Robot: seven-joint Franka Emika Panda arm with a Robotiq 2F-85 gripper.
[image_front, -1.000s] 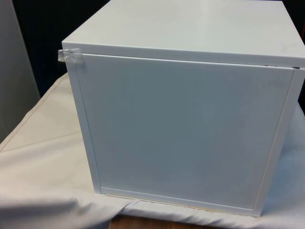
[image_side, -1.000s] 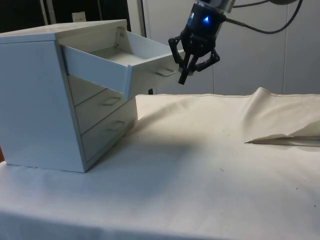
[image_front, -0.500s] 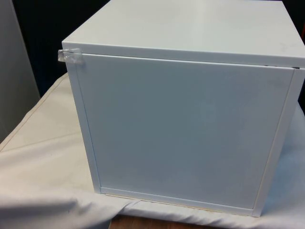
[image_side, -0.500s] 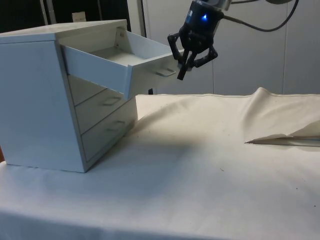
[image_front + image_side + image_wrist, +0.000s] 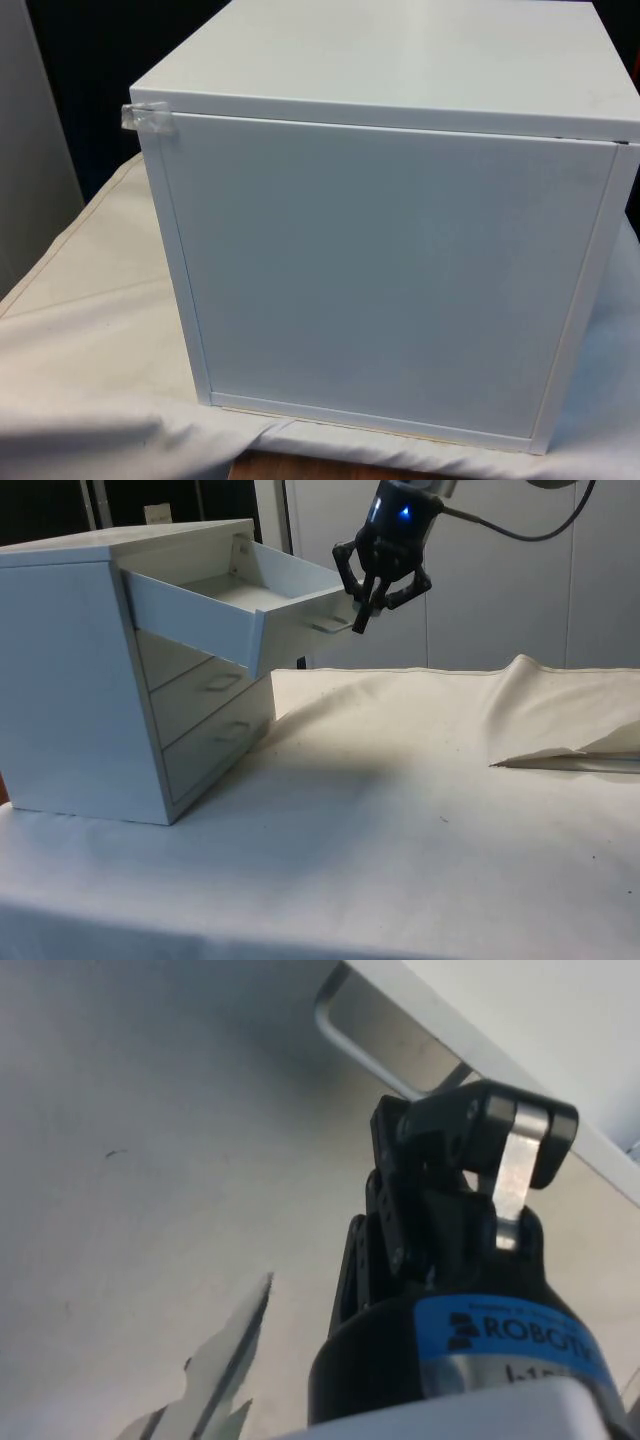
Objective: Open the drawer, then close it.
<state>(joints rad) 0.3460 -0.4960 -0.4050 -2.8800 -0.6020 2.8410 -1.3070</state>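
Observation:
A white chest of drawers point(image 5: 70, 680) stands on the cloth, and in the front view it turns its plain back panel point(image 5: 380, 270) to the camera. Its top drawer point(image 5: 200, 610) is pulled well out. My black gripper point(image 5: 358, 625) hangs tilted just in front of that drawer's front, its tip right beside the metal handle point(image 5: 328, 626). In the wrist view the gripper point(image 5: 480, 1110) is shut with nothing in it, and the bow handle point(image 5: 365, 1045) lies just beyond its tip, apart from it.
The two lower drawers point(image 5: 215, 685) are shut. The white cloth point(image 5: 400, 810) lies flat before the chest, with a raised fold point(image 5: 560, 740) at the side view's right. A scrap of clear tape point(image 5: 147, 118) sticks to the chest's top corner.
My gripper has risen slightly and moved closer to the open drawer's handle. The drawer and chest have not moved.

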